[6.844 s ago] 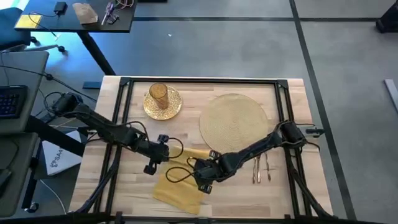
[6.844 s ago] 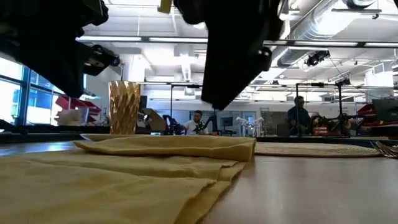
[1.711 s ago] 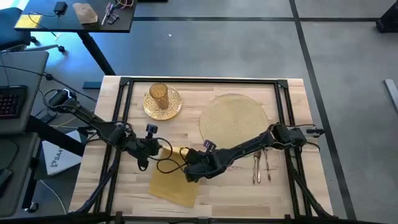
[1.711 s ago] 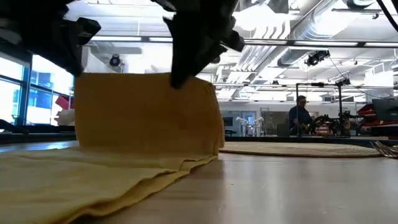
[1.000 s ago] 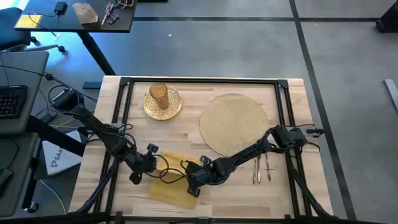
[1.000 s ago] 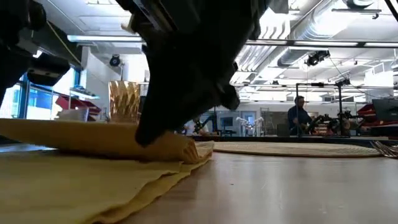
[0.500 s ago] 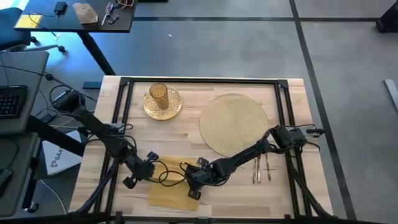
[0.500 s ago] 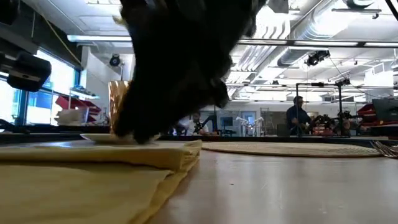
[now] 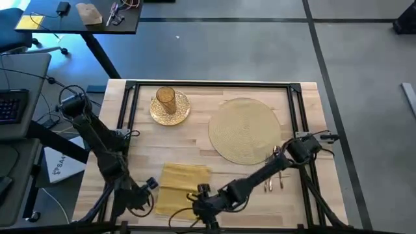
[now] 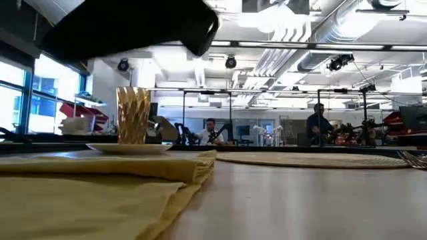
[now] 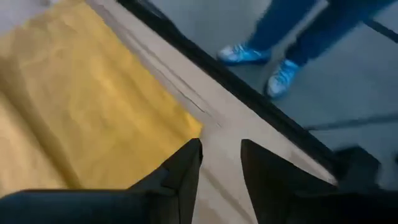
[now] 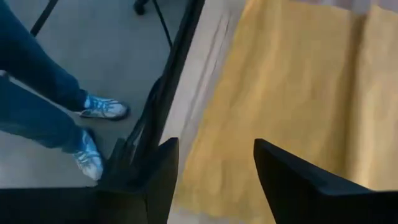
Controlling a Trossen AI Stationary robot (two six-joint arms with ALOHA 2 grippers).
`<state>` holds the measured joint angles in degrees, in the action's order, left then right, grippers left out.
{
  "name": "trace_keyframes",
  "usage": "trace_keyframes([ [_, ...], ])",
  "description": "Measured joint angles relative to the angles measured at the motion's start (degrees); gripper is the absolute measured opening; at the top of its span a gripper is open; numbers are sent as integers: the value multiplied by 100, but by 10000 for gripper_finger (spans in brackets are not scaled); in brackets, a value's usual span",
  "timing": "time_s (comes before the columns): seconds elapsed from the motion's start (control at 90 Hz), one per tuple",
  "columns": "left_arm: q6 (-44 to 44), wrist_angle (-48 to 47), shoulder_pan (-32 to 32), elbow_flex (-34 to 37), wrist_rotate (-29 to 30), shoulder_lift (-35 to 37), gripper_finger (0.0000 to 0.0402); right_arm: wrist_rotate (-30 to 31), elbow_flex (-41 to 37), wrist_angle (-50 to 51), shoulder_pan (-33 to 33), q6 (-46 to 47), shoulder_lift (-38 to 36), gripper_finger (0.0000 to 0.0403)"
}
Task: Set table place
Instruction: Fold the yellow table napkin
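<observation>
Both jaws parted and empty! From above, the left gripper [image 9: 144, 197] and right gripper [image 9: 203, 207] have let go and backed off the folded yellow cloth napkin [image 9: 180, 184], now flat at the light wood table's [image 9: 195, 136] near edge. Low view: doubled, lying still. Wrist views: napkin below. One fold done; another comes next.
</observation>
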<state>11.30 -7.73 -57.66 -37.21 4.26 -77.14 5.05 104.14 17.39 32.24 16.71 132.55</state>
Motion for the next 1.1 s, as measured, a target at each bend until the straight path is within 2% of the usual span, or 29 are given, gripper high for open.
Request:
trace_keyframes([
  [0.189, 58, 1128, -16, 0, -174, -871, 102, -76, 15, -371, 136, -277, 383, 169],
  [0.411, 216, 1493, -16, 4, -215, -1345, 102, -48, 4, -162, 110, -261, 601, 138],
  [0.6, 364, 1536, -90, -1, 179, -1324, 102, 314, 17, 172, 71, 96, 599, 77],
  [0.722, 370, 1610, -107, 0, 431, -1478, 102, 148, 17, 227, 2, 247, 599, 18],
  [0.833, 430, 1834, -108, 0, 465, -1621, 102, 125, 128, 342, -13, 451, 595, 7],
  [0.967, 870, 1470, -132, -18, 562, -1350, 100, 130, 600, 776, -77, 879, 623, 2],
  [1.1, 1280, 329, -262, -190, 1232, -682, 93, 225, 1263, 1120, -255, 1506, 614, 1],
])
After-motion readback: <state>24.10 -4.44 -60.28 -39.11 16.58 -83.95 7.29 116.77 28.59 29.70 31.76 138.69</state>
